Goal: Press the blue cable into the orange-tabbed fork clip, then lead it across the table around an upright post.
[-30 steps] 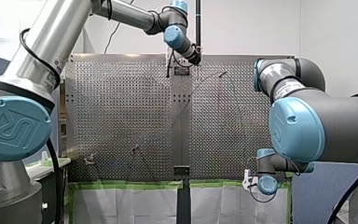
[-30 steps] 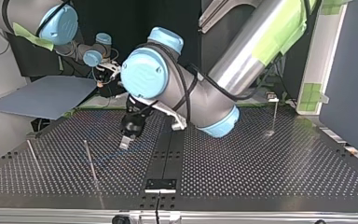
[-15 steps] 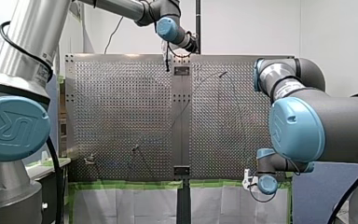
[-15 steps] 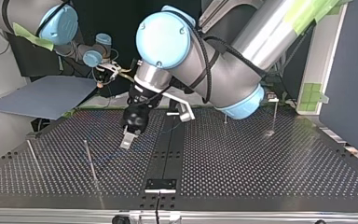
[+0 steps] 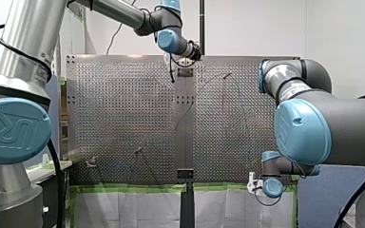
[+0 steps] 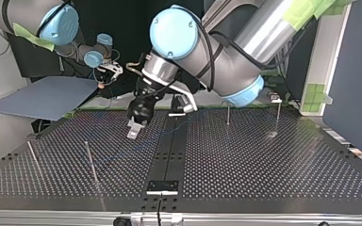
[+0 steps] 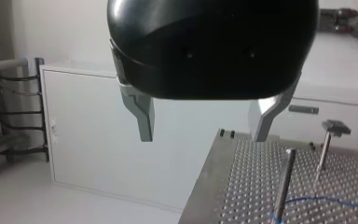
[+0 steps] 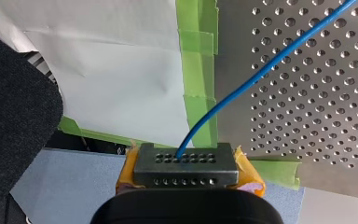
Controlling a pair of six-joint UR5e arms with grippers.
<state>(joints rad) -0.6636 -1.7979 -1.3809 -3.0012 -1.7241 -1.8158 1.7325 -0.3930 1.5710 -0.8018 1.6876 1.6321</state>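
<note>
The blue cable [image 8: 261, 70] runs from my right gripper [image 8: 185, 163], which is shut on its end between yellow pads, out over the perforated table [image 8: 317, 121]. In the top view the cable [image 6: 115, 159] lies faintly across the plate near an upright post [image 6: 92, 165]. My left gripper [image 6: 134, 130] hangs above the table left of the centre strip, black with metal fingers. In the left wrist view it [image 7: 203, 137] is open with nothing between its fingers; beyond them the cable [image 7: 317, 201] bends round a post [image 7: 284, 184]. I cannot make out the orange-tabbed clip.
More thin posts stand on the plate [image 6: 34, 157] [image 6: 227, 115] [image 6: 277, 117]. A T-headed post [image 7: 328, 140] rises beside the wrapped one. A black strip [image 6: 168, 150] runs down the table's middle. Green tape [image 8: 198, 70] and white paper line the near edge.
My left arm has swung its wrist up and drawn the open gripper back toward the arms' side, higher off the plate. My right arm has stayed still.
</note>
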